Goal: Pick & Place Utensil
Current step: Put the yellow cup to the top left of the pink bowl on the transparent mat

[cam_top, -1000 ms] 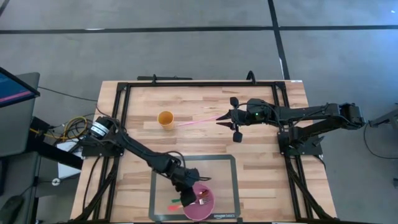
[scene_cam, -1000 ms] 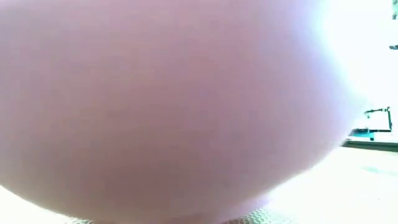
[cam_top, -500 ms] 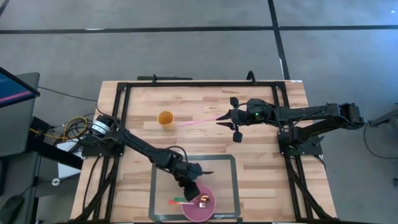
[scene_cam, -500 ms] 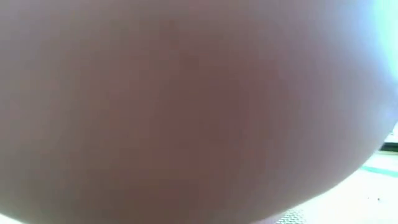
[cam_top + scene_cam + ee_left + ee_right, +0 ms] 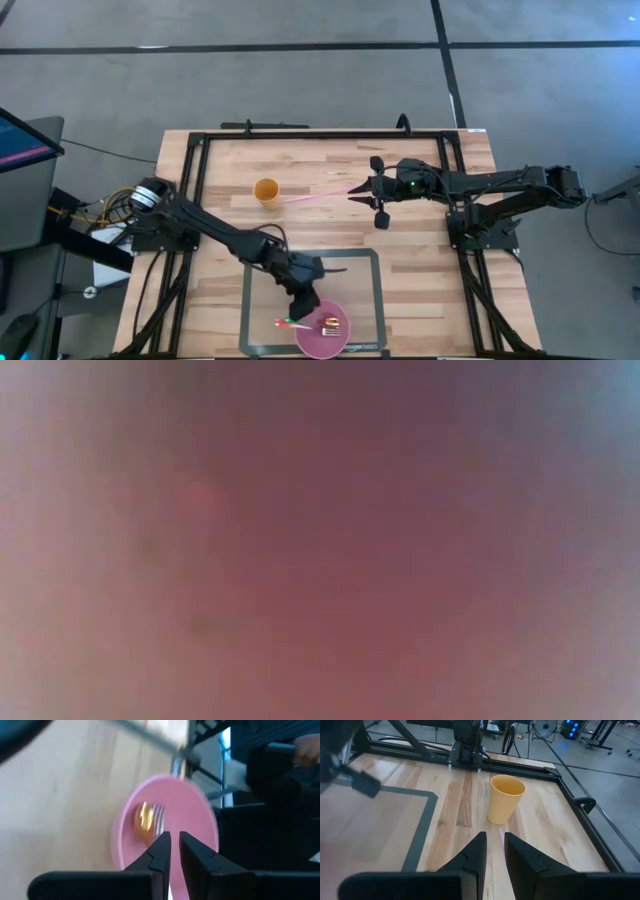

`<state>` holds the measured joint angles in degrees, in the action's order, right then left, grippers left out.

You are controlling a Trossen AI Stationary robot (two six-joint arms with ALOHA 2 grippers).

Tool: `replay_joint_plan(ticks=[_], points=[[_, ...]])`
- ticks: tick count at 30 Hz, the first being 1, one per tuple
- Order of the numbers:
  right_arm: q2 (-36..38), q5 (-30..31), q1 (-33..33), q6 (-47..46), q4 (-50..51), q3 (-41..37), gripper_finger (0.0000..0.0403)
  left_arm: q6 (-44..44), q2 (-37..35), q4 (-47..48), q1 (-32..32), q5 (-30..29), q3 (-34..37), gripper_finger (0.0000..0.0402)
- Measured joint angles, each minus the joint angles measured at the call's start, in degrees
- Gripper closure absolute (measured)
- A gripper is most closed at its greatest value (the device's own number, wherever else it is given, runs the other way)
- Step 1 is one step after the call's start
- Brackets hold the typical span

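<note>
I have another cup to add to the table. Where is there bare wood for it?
Bare wood lies left of the yellow cup, and right of the grey mat. Crowded: the pink plate under the left pincer, and the pink straw in the right pincer.

Table [image 5: 420, 270] fills mid-frame of the high view. Mat [image 5: 365, 300] at bottom centre w/ plate [image 5: 325, 335] on its lower edge — fork [image 5: 330, 323] on the plate. Cup [image 5: 266, 191] sits upper left of centre; straw-like stick [image 5: 325, 193] lies just right of it, running to the right gripper [image 5: 352, 190]. Left gripper [image 5: 305, 310] is at the plate's upper-left rim.
</note>
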<state>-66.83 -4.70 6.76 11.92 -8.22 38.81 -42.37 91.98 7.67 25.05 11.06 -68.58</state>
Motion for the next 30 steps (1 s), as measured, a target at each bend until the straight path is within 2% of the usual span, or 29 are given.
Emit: replay_joint_plan(ticks=[9,14,19,25,30], points=[[0.0,0.02,0.0,0.0,0.04,0.0,0.0342,11.91,-10.39,0.39,-0.04,-12.24,0.0,0.0363],[-0.02,-0.01,0.0,-0.02,0.1,0.0,0.0342,18.98,-14.56,1.41,-0.04,-15.6,0.0,0.0363],[-0.02,0.02,0.0,-2.78,0.08,0.0,0.0342,24.27,-16.88,7.37,-0.04,-19.33,0.0,0.0363],[-0.02,0.02,0.0,-8.92,0.56,0.02,0.0342,25.84,-17.37,15.68,-0.27,-29.08,0.0,0.0363],[-0.02,0.06,-0.84,-10.7,2.3,0.02,0.0342,24.71,-17.37,20.95,-1.76,-31.33,0.0,0.0363]])
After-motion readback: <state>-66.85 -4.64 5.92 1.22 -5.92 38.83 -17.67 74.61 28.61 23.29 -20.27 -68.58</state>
